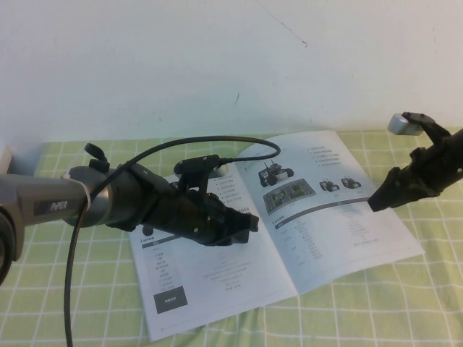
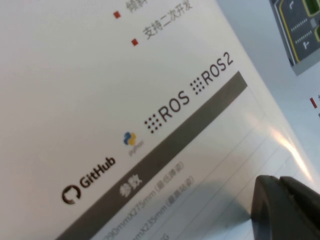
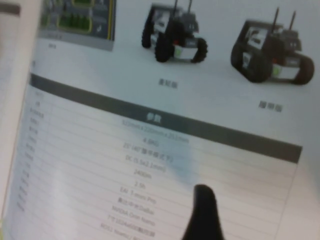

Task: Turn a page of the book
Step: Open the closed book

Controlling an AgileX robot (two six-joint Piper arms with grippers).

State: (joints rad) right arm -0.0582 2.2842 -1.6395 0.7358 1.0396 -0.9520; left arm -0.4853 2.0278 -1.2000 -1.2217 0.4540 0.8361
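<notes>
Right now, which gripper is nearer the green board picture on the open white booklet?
Left. The left gripper hovers just beside the green board picture near the booklet's spine; the right gripper hangs over the outer edge.

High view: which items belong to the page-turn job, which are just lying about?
Job:
- book, open flat
- page, right side
- left gripper, over left page
- right gripper, open, above page's right edge

Lying about:
- green checked cloth

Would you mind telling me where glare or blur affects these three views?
High view: even light, the book legible. Left wrist view: glare streaks the glossy page; the left gripper is a dark blur. Right wrist view: soft focus, text smeared; the right gripper casts a faint shadow.
</notes>
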